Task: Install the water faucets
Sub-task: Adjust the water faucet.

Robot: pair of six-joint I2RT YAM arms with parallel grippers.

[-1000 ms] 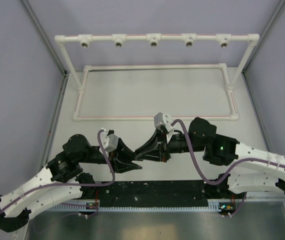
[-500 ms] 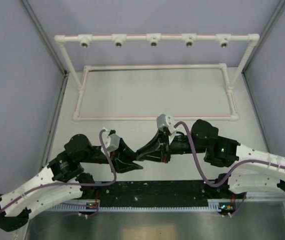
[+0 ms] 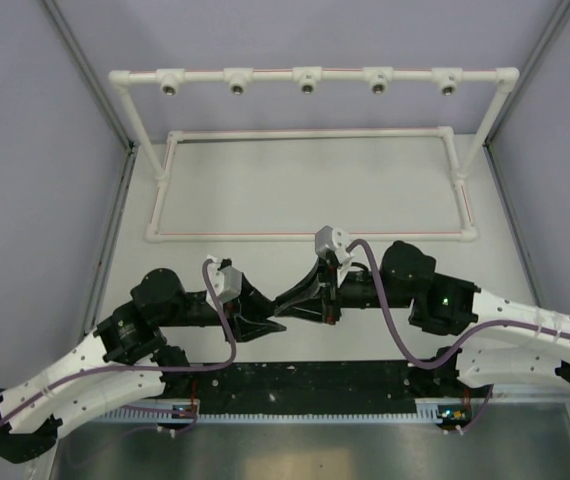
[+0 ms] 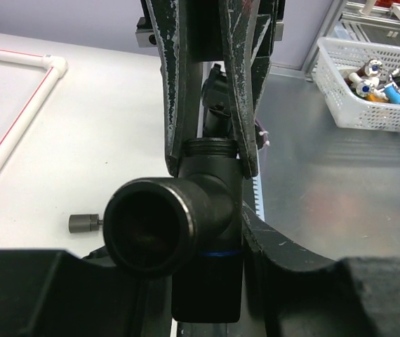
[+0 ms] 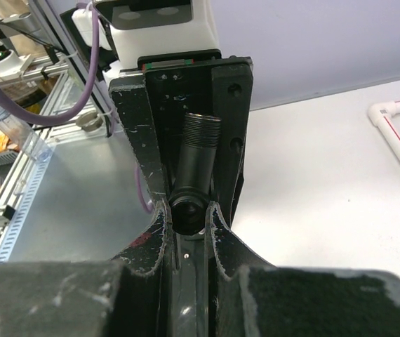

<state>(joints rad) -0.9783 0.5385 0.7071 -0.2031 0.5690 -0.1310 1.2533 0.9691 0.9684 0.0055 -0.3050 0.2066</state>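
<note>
2 pairs of jaws, both clamped on 1 black T-shaped faucet (image 4: 207,210), held between the arms over the near part of the table (image 3: 305,190). Right gripper (image 3: 293,303) pinching the threaded end; left gripper (image 3: 265,325) closed round the body, side outlet facing the left wrist camera. Beyond it, on a thin stem: the faucet's stubby grey handle (image 4: 83,223). Farther back, white pipe frame (image 3: 310,235) with 5 sockets along the top bar. Off to the side, white basket (image 4: 368,98) of small parts.
</note>
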